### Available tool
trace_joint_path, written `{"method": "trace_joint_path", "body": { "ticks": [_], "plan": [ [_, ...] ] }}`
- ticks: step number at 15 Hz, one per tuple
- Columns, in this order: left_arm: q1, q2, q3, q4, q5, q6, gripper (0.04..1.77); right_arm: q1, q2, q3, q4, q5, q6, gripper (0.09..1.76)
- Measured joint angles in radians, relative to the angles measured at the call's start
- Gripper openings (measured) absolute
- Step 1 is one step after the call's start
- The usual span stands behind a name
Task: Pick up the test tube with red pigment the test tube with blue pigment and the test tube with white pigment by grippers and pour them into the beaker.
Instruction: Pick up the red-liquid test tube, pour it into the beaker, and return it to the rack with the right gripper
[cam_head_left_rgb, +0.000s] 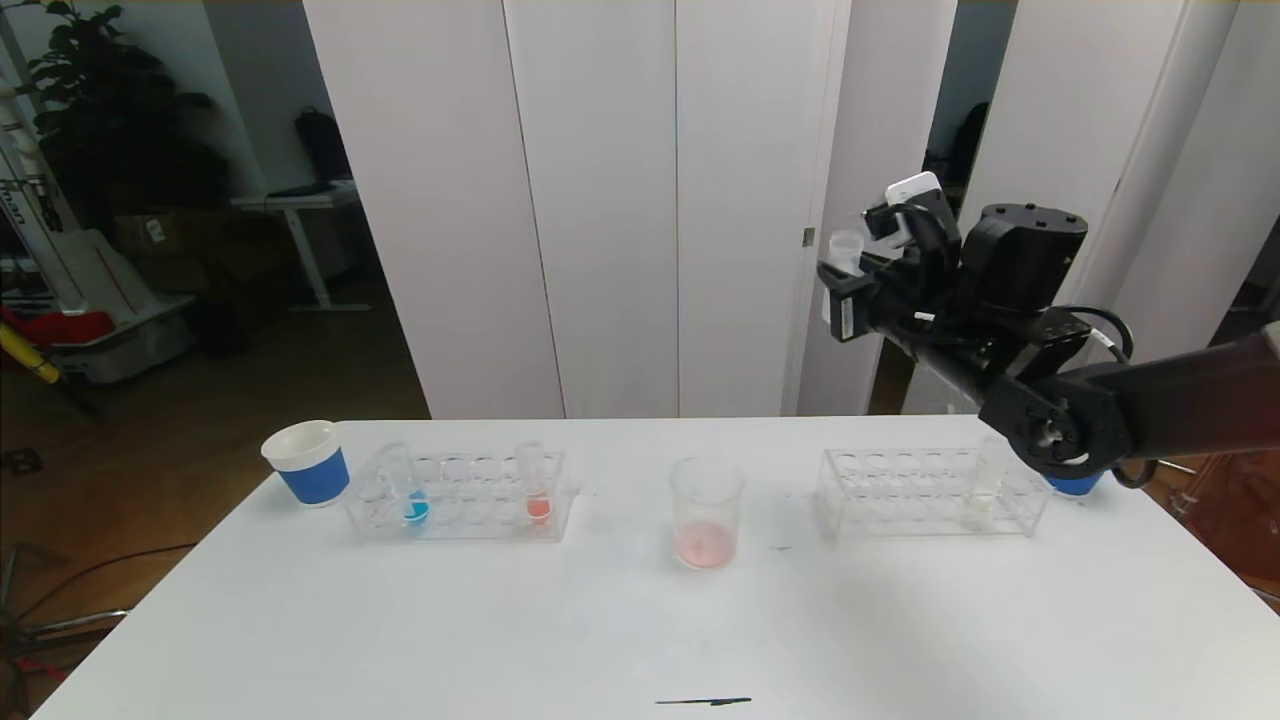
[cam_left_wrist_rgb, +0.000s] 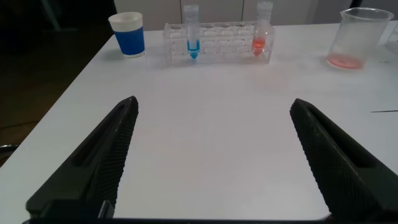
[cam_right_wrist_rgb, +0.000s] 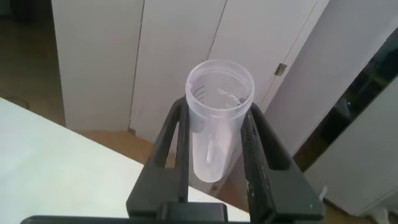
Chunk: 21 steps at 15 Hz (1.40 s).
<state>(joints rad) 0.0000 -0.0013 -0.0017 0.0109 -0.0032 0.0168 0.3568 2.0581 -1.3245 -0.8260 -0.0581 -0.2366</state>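
Clamping an emptied clear test tube (cam_right_wrist_rgb: 219, 118), right gripper (cam_head_left_rgb: 860, 265) raised high at the right, above the table (cam_head_left_rgb: 640, 620). Left gripper (cam_left_wrist_rgb: 214, 158): fingers spread wide, holding nothing, low over the near left.

The right arm (cam_head_left_rgb: 1180, 400) is black and looks dark brown along its forearm. It has a round joint with a small bolt in the centre. A black block with small screw holes on top sits over the wrist, and a white camera box is fixed near it. A thin black cable loops beside the joint. The left gripper (cam_left_wrist_rgb: 214, 162) has two long black fingers (cam_left_wrist_rgb: 99, 158) with ribbed rubber faces.
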Motion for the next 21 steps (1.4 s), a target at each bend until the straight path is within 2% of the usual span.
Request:
{"method": "trace_joint_path", "body": {
  "ticks": [1,3,7,12,14,17,21],
  "plan": [
    [0.000,0.000,0.000,0.000,0.000,0.000,1.75,-0.007,-0.019,0.033,-0.001,-0.009,0.060,0.58],
    [0.000,0.000,0.000,0.000,0.000,0.000,1.75,-0.044,-0.065,0.108,-0.020,-0.014,0.101,0.58],
    [0.000,0.000,0.000,0.000,0.000,0.000,1.75,-0.202,-0.163,0.228,-0.091,-0.011,0.109,0.58],
    [0.000,0.000,0.000,0.000,0.000,0.000,1.75,-0.444,-0.201,0.259,-0.177,-0.013,0.123,0.58],
    [0.000,0.000,0.000,0.000,0.000,0.000,1.75,-0.529,-0.185,0.258,-0.188,-0.013,0.184,0.58],
    [0.000,0.000,0.000,0.000,0.000,0.000,1.75,-0.587,-0.129,0.247,-0.223,-0.013,0.248,0.58],
    [0.000,0.000,0.000,0.000,0.000,0.000,1.75,-0.601,-0.037,0.246,-0.257,-0.014,0.287,0.58]
  ]
}}
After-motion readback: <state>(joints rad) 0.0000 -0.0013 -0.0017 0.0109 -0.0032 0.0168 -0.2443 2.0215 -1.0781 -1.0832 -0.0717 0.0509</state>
